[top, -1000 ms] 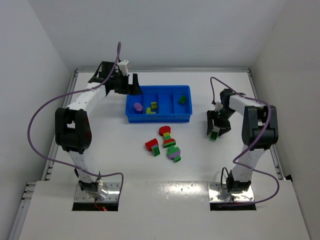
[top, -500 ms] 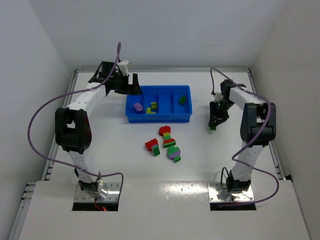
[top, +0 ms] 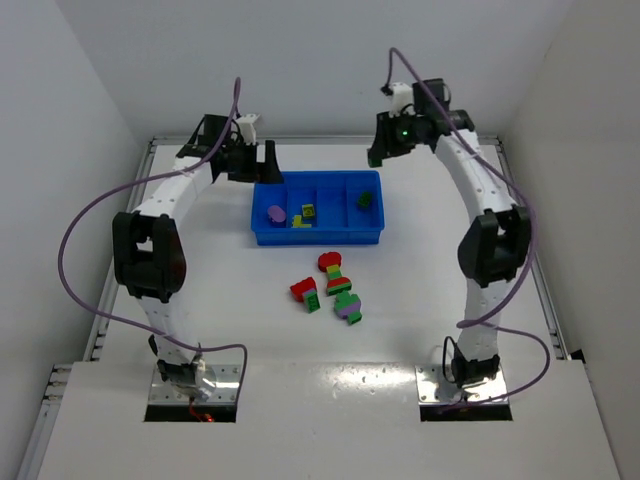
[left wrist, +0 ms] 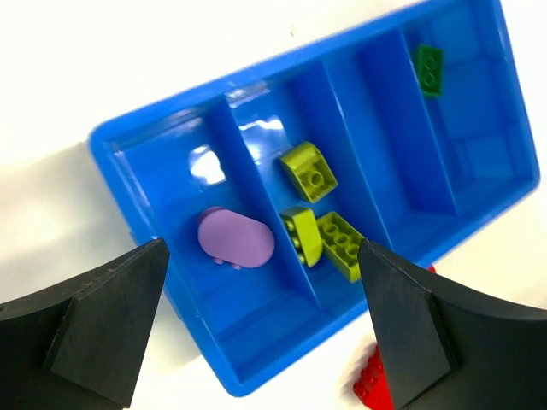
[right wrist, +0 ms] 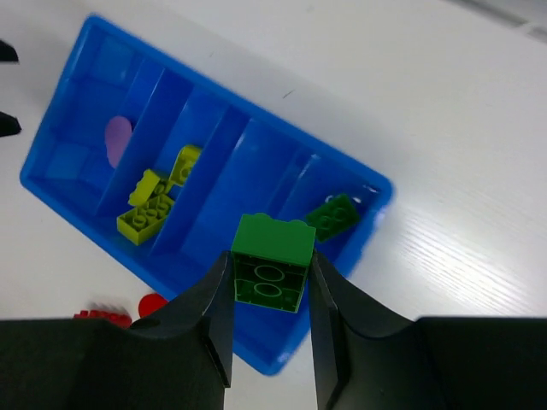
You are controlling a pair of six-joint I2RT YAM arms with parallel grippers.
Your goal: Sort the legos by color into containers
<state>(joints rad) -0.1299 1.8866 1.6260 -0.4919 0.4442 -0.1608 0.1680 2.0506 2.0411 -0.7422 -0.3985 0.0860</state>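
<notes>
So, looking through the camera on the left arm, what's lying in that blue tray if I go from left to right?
In the blue tray: purple piece → yellow-green bricks, three close together in the next compartment → dark green brick in the far right compartment.

White table (top: 200,290) seen from above. A shallow blue tray (top: 318,238) of four compartments sits just toward 12 o'clock from the table's middle. Near it at 6 o'clock, not touching it, three loose lego pieces lie clustered: a red-and-green piece (top: 305,292), a red, yellow-green and green stack (top: 335,272) at its 2 o'clock, and a green-and-purple stack (top: 348,308) at its 4 o'clock.
</notes>
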